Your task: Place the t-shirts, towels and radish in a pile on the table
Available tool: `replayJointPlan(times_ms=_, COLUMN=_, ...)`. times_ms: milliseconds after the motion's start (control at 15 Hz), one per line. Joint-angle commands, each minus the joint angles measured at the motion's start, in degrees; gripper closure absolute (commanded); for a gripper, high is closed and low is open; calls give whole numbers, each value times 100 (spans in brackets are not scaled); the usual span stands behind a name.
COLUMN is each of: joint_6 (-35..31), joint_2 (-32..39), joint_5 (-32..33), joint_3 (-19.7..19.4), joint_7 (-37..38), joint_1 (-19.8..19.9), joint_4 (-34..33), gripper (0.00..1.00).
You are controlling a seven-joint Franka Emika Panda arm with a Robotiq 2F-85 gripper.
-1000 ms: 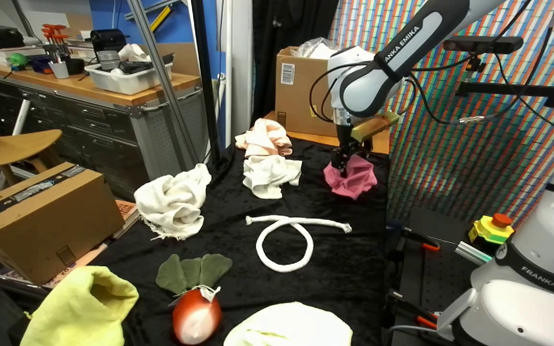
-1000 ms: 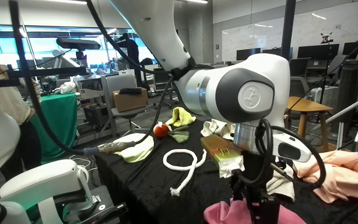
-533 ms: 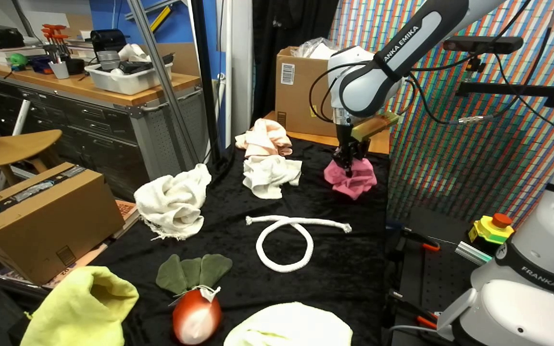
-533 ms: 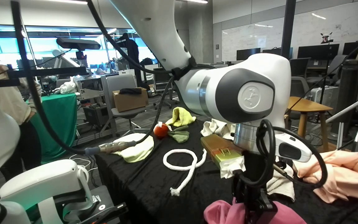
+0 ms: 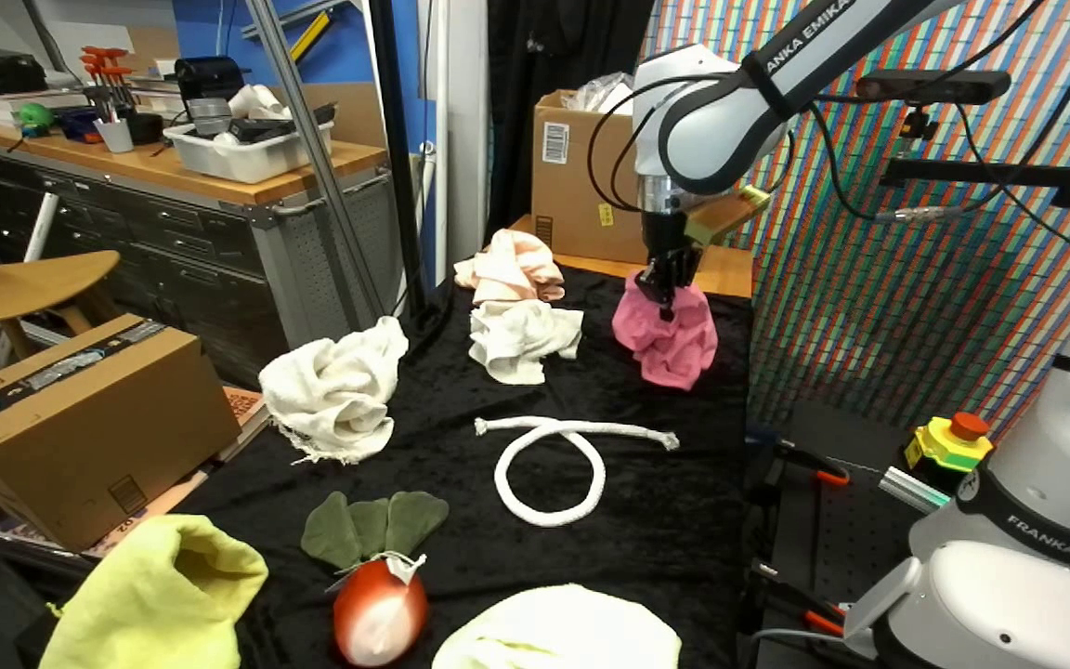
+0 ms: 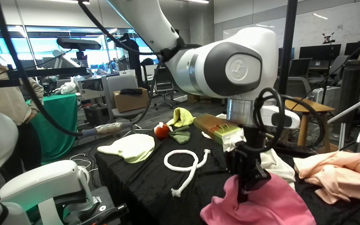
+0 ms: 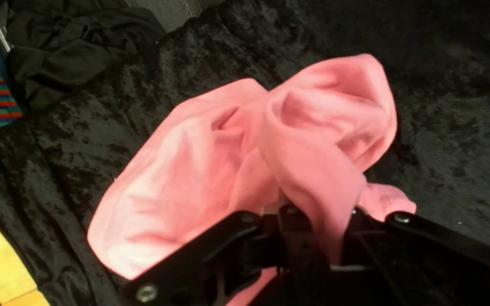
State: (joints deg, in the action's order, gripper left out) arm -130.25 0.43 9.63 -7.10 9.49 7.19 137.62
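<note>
Where the desk (image 5: 674, 530) came nearest, on the left, a yellow cloth (image 5: 150, 599) sat slumped, with a frayed cloth (image 5: 335, 390) of off-white farther back. Just right of the yellow one lay the radish (image 5: 380, 613), its green leaves (image 5: 371, 530) pointing toward the far end. Past it, at that far end, a peach cloth (image 5: 512, 266) and a white cloth (image 5: 524, 336) lay close together, the white one nearer. A looped rope (image 5: 549, 517) and a pale yellow cloth (image 5: 558, 634) lay nearer in that middle stretch. Farthest right, the fingers (image 7: 298, 233) were clenched on a fold of a pink cloth (image 5: 674, 353); whether its lower edge touched the desk, I couldn't tell.

To my eye the next move turned on the line leftward: the white cloth lay left of the fingers at much the same depth, the peach one a little beyond, so a sideways carry would likely start the pile there. The pink cloth drooped without any clear long axis, and its slack could drag. The radish, near and left, was well apart from the one arm (image 5: 711, 139).
</note>
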Motion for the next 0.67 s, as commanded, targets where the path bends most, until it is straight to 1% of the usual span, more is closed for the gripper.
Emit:
replayJointPlan(times_ms=0, joint_6=466, joint_2=-1152, joint_5=113, joint_3=234, joint_7=-316, joint_1=-218, joint_4=389, gripper=85)
replayJointPlan(times_ms=200, joint_6=870, joint_2=-1829, joint_5=167, joint_3=579, joint_7=-496, joint_1=-457, joint_4=403, gripper=89)
replayJointPlan(times_ms=267, joint_6=1023, joint_2=-2021, joint_5=151, joint_3=724, joint_7=-530, joint_1=-565, joint_4=337, gripper=88)
replayJointPlan(times_ms=333, joint_6=1164, joint_2=-2184, joint_5=143, joint_3=867, joint_7=-594, joint_1=-683, joint_4=249, gripper=89)
replayJointPlan(times_ms=467, joint_6=1390, joint_2=-2384, joint_5=69, joint_3=1135, joint_7=-704, joint_1=-941, joint_4=35, gripper=89)
replayJointPlan(times_ms=533, joint_6=1350, joint_2=-2343, joint_5=61, joint_3=1287, joint_7=-690, joint_1=-1084, joint_4=-30, gripper=89)
replayJointPlan(times_ms=600, joint_6=1460, joint_2=-2420, joint_5=-7, joint_3=1353, joint_7=-799, joint_1=-1206, joint_4=-137, gripper=89)
